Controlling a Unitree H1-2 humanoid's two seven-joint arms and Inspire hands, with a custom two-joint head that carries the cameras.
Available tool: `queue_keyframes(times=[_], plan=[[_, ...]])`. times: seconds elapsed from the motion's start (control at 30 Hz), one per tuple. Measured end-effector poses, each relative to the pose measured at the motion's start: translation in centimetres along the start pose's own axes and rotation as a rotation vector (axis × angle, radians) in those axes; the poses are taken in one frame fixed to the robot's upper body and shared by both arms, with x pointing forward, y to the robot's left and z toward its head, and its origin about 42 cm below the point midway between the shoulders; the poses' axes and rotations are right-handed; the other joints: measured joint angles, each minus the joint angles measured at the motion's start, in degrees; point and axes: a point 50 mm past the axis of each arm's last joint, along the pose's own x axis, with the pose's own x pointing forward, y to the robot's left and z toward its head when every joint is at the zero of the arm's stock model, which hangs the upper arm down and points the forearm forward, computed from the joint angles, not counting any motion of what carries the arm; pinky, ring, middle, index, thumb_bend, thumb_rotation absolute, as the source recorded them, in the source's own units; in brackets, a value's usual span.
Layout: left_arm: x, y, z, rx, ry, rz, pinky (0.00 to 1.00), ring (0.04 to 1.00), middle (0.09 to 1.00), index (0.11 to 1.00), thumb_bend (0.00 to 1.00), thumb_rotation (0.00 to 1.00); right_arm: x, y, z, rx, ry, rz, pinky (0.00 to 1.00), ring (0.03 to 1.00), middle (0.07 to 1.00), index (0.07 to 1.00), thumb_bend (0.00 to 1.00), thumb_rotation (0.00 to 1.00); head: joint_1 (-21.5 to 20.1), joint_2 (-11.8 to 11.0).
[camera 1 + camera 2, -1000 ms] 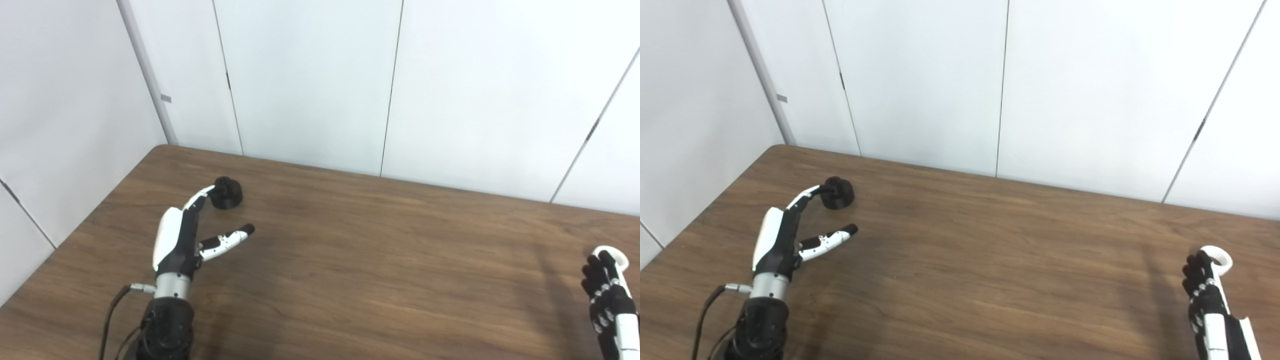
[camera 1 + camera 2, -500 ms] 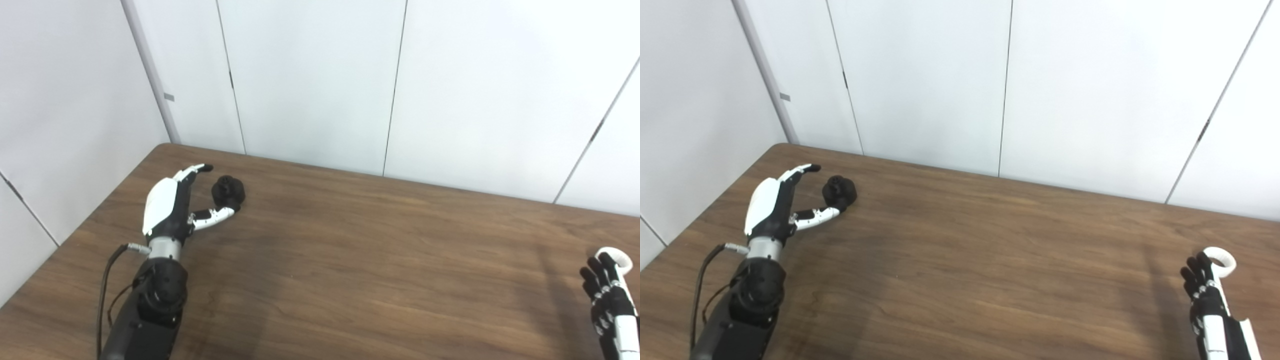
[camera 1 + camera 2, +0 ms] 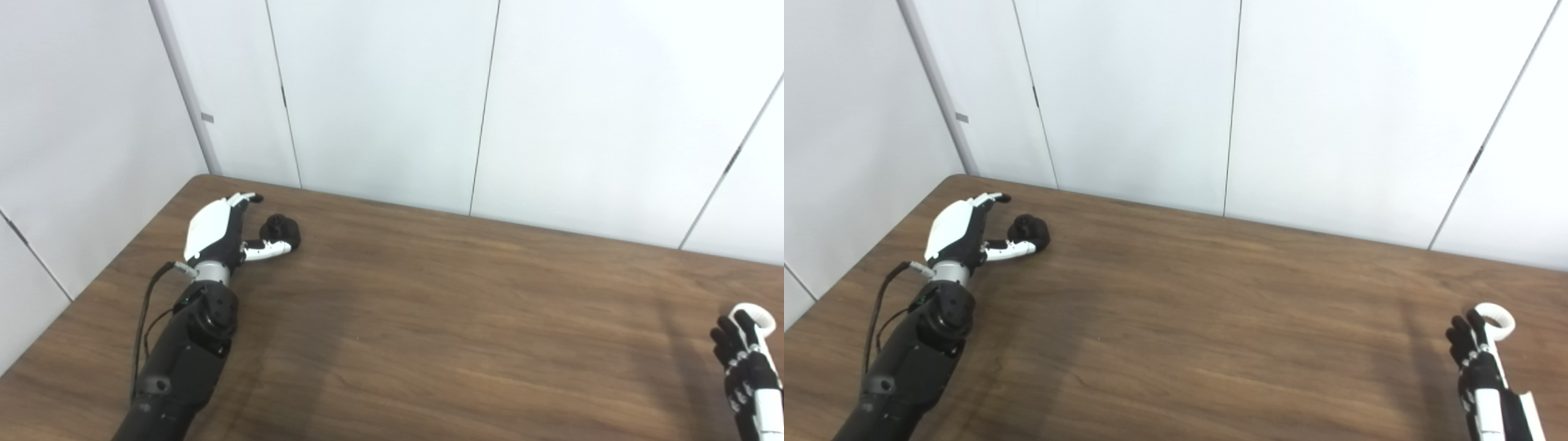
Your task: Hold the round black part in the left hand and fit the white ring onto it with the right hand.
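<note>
The round black part (image 3: pixel 280 229) lies on the wooden table (image 3: pixel 441 306) near the far left corner. My left hand (image 3: pixel 223 229) is open just left of it. Its thumb reaches along the part's near side and its fingers curve over the far left side, not closed on the part. A white ring (image 3: pixel 1496 320) lies on the table at the right edge. The black fingers (image 3: pixel 1469 343) of my right hand (image 3: pixel 742 361) sit against the ring's left rim, spread and holding nothing.
White wall panels (image 3: pixel 392 104) stand behind the table's far edge and along its left side. A black cable (image 3: pixel 144 306) runs beside my left forearm.
My left hand moved forward to the far left corner and now brackets the black part between thumb and fingers. The right hand and the white ring stayed put. The camera shifted slightly.
</note>
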Motion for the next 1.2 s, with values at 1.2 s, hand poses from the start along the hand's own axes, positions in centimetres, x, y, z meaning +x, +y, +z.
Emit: queue_keyframes(times=[1.2], plan=[[2.8, -1.5, -0.1, 0.073, 0.097, -0.109, 1.00, 0.961, 0.895, 0.726, 0.93, 0.32, -0.1, 0.0, 0.0, -0.018, 0.018, 0.001, 0.95, 0.939, 0.944, 0.979, 0.57, 1.00, -0.70, 0.44]])
